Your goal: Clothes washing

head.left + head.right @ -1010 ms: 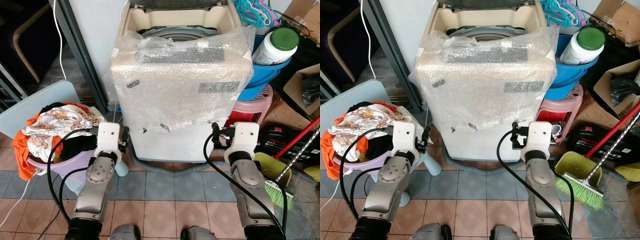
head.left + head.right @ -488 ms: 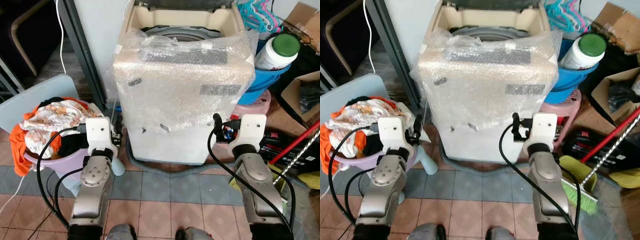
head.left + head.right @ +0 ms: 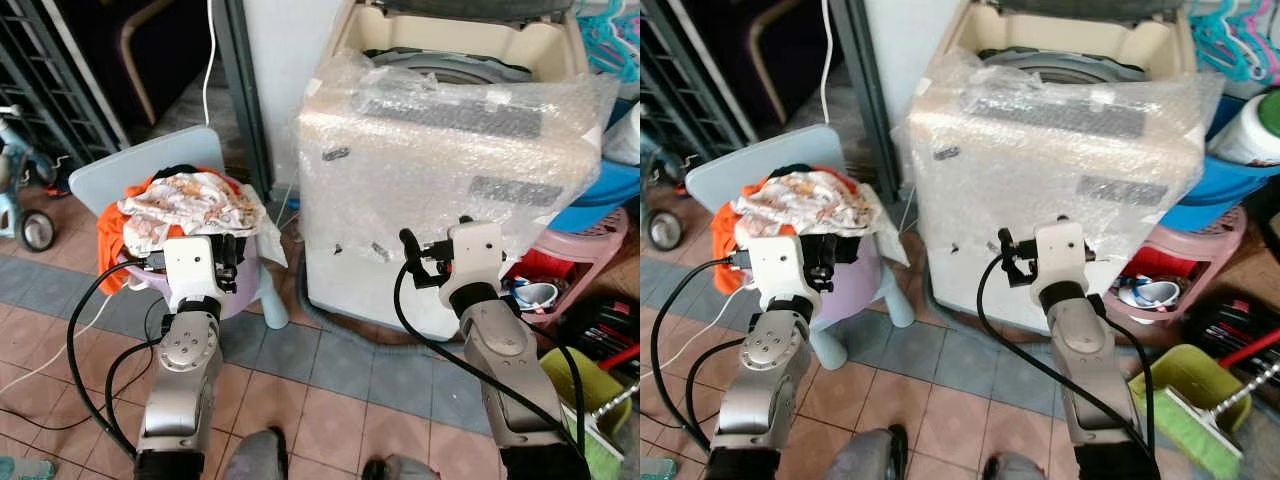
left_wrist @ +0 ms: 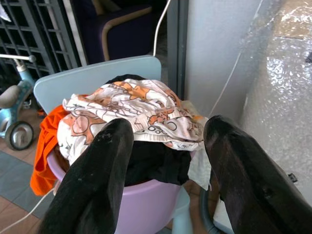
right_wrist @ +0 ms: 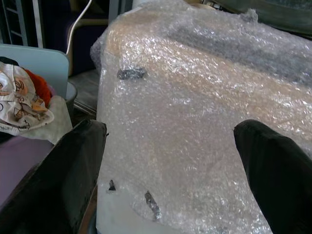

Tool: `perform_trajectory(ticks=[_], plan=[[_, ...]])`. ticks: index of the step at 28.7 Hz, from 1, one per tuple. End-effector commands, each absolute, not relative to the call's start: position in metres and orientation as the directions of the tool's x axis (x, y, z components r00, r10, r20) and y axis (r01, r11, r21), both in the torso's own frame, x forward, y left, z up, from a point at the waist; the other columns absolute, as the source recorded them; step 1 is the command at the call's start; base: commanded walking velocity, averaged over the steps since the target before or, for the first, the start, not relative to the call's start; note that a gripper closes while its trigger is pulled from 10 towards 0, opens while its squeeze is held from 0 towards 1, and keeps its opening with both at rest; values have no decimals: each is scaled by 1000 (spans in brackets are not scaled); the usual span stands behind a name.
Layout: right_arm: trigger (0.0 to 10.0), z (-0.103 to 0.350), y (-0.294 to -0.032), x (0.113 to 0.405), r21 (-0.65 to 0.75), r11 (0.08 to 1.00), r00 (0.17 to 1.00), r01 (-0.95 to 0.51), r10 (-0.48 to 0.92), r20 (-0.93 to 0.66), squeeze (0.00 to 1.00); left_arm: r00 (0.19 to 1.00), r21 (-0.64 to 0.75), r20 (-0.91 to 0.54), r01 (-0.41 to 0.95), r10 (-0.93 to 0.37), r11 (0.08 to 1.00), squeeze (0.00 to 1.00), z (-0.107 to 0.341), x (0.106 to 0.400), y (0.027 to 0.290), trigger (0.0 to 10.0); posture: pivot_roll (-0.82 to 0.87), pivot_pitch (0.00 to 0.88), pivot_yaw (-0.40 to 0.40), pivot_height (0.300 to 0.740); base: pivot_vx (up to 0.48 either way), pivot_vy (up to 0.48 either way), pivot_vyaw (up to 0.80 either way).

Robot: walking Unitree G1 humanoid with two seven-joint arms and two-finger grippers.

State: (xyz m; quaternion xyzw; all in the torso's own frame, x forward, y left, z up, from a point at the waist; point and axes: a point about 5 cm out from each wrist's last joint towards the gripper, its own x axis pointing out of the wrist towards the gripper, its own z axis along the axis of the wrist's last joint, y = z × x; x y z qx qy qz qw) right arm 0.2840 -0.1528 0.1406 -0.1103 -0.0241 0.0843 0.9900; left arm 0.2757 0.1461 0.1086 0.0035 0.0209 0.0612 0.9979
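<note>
A lavender basin heaped with clothes stands on a pale blue child's chair, left of the washing machine. On top of the heap lies a white-and-orange patterned cloth, over a black garment and an orange one. The machine is wrapped in bubble wrap, and its drum is open at the top. My left gripper is open, higher than the basin's rim and just short of it, holding nothing. My right gripper is open too, empty, close to the machine's wrapped front.
A grey door post and a white cable stand between chair and machine. A tricycle is at far left. Right of the machine are a pink stool, a blue basin and a green dustpan. Tiled floor lies below.
The camera has swung left: the machine now sits to the right in the picture and the basin of clothes lies straight ahead of my left gripper. Both arms stay raised forward.
</note>
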Motion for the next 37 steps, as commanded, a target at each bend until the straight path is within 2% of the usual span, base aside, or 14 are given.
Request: perform_trajectory(ticks=[1,5,14,20,37], plan=[[10000,144,-147,287,-208,960,979,-186,199,44,0,987,22,-48,-154,155,988,0,107,277,151,10000,-23,90,24,740,0,0,800],[10000,145,-144,289,-172,962,975,-210,219,36,0,981,62,-24,-191,193,980,0,108,271,157,10000,-12,94,19,740,0,0,800],[10000,138,-138,283,-147,961,970,-236,242,23,0,976,61,-40,-213,215,975,0,103,270,164,10000,-15,93,33,740,0,0,800],[10000,137,-136,284,-142,960,969,-240,246,21,0,976,62,-18,-214,216,975,0,106,272,163,10000,-14,98,31,740,319,0,681],[10000,133,-129,289,-147,947,957,-285,290,10,0,970,46,-43,-236,238,971,0,103,270,166,10000,6,113,30,740,456,0,50]])
